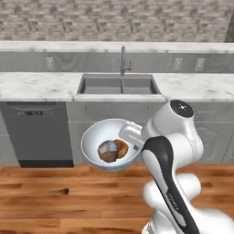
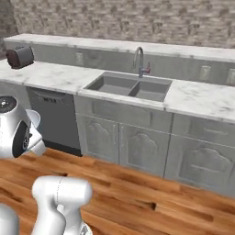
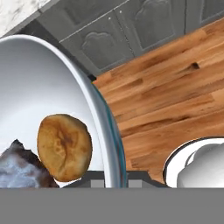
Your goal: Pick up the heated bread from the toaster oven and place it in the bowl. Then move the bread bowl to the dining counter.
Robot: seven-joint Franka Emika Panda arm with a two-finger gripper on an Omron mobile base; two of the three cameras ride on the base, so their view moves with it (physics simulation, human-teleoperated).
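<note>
The claw (image 3: pixel 114 183) is closed on the rim of the bowl (image 1: pixel 98 137), with the rim's edge running up between its two dark tips at the bottom of the hand view. In the left base view the bowl hangs in the air on the far side of the arm's wrist, held out over the wooden floor (image 1: pixel 41 196) and tipped so that its pale, glossy inside faces the camera.

Just inside the pinched rim lies the golden-brown roll (image 3: pixel 64 146), a smooth oval resting against the bowl's wall. On the roll's far side from the claw, touching it, sits the heated bread (image 3: pixel 19 168), a dark, mottled grey-brown lump; in the left base view the two lie side by side low in the bowl, the heated bread to the left.

Beyond the bowl, below and behind it, stand grey cabinet doors (image 1: pixel 91 116) and a dark dishwasher front (image 1: pixel 36 132) under a white marble desk (image 1: pixel 36 84). Set into that desk, straight past the claw, is a grey double sink (image 1: pixel 119 85) with a curved faucet (image 1: pixel 123 59) at its back. Farther still, a grey backsplash and a brick wall (image 1: pixel 114 20) close the scene. In the right base view, a dark rounded toaster (image 2: pixel 19 56) sits far off at the desk's left end.
</note>
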